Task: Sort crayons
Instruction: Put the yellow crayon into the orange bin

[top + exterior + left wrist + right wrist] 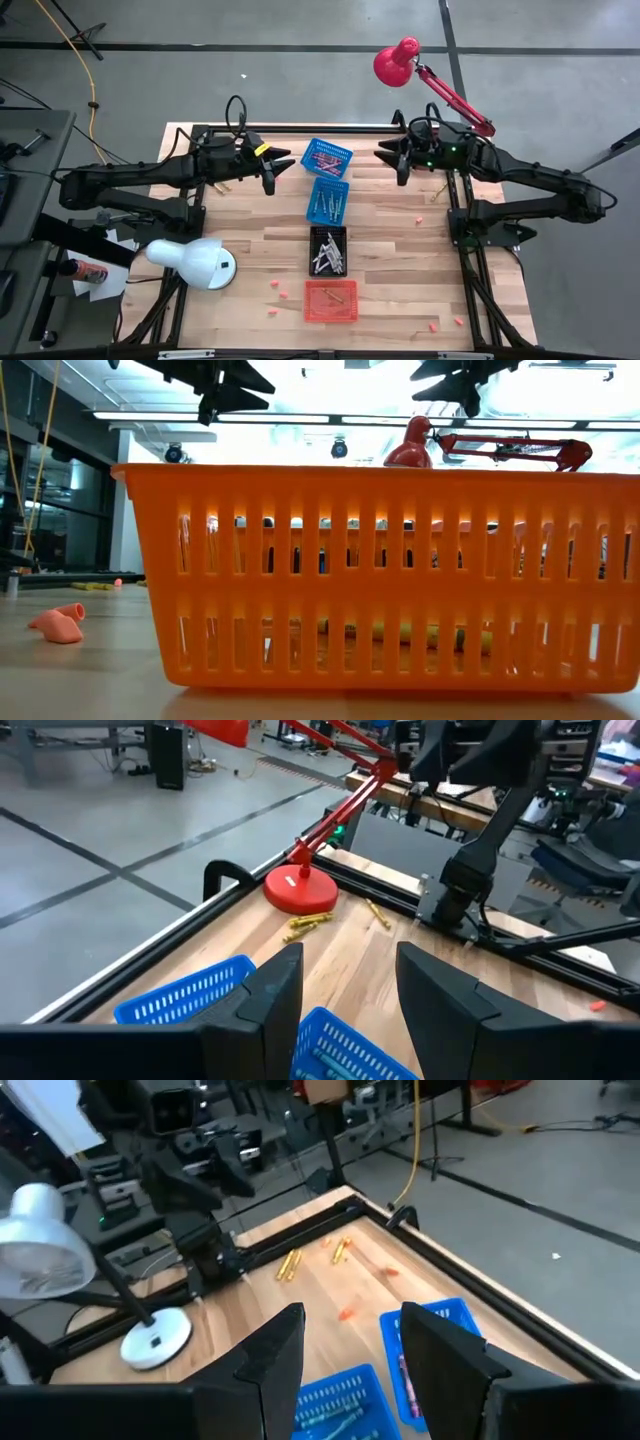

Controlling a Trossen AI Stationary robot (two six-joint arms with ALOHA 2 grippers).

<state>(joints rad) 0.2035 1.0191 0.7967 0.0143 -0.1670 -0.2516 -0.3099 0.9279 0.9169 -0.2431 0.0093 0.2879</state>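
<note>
Both arms hung raised over the far part of the wooden counter [400, 260]. The left end effector [270, 172] sat just left of the far blue basket [327, 157], its fingers [268, 988] parted with nothing between them; the right end effector [402, 165] sat just right of that same basket, its fingers [275, 1352] likewise parted and empty. Four baskets ran in a column down the middle of the counter: the far blue basket held pink and red crayons [325, 159], the second blue basket [328, 199] held grey-green crayons [326, 203], the black basket [328, 250] held grey crayons [327, 255], and the orange basket [331, 300] at the near edge held what looked like a yellow and an orange crayon [400, 632], dimly seen through its slats. A few yellow crayons [308, 924] lay loose on the counter beside the round base of the red lamp [300, 890], and more yellow ones [290, 1263] lay near the left arm's side. Small pink stubs [277, 293] were scattered near the orange basket. A white lamp [190, 262] stood at the counter's left edge.
</note>
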